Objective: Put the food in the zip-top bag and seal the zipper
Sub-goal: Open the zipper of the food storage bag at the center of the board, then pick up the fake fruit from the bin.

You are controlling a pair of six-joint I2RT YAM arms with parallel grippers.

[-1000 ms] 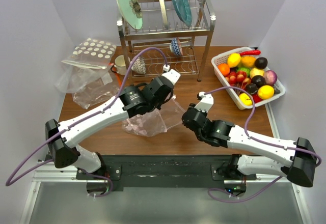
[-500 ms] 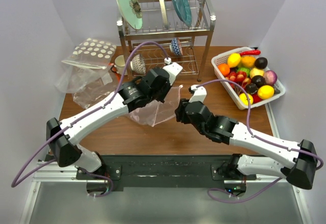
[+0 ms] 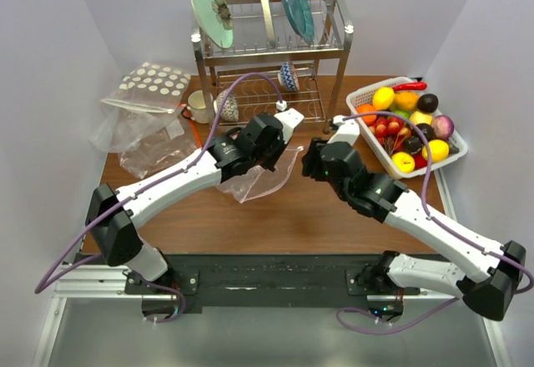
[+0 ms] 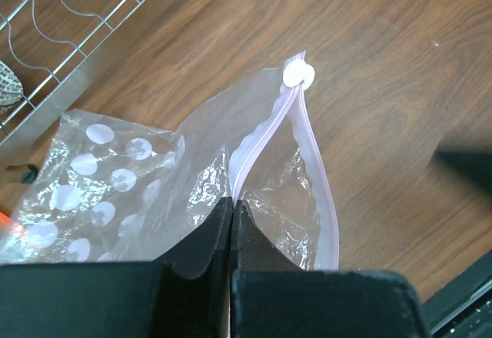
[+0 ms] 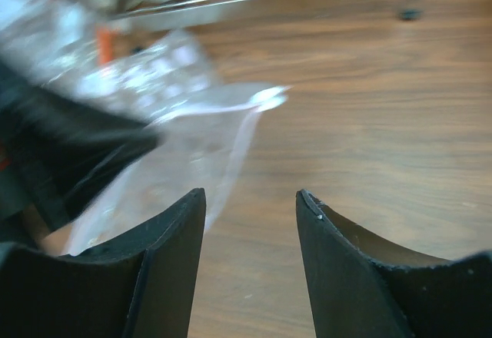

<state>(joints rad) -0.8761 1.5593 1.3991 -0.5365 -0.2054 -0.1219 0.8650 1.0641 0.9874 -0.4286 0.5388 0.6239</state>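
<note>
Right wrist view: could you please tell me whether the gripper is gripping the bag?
No, the right gripper is open, with only table showing between its fingers.

Count, from the top view.
left arm (image 3: 167, 188), right arm (image 3: 425, 221): 2 in all.
zip-top bag (image 3: 271, 175): 1.
other plastic bags (image 3: 150, 150): at least 2, overlapping.
dish rack (image 3: 338, 50): 1.
plates (image 3: 210, 8) in it: 3.
white basket (image 3: 360, 96): 1.
food (image 3: 383, 98) in it: heaped, total unreadable; at least 3 yellow and 2 orange.
</note>
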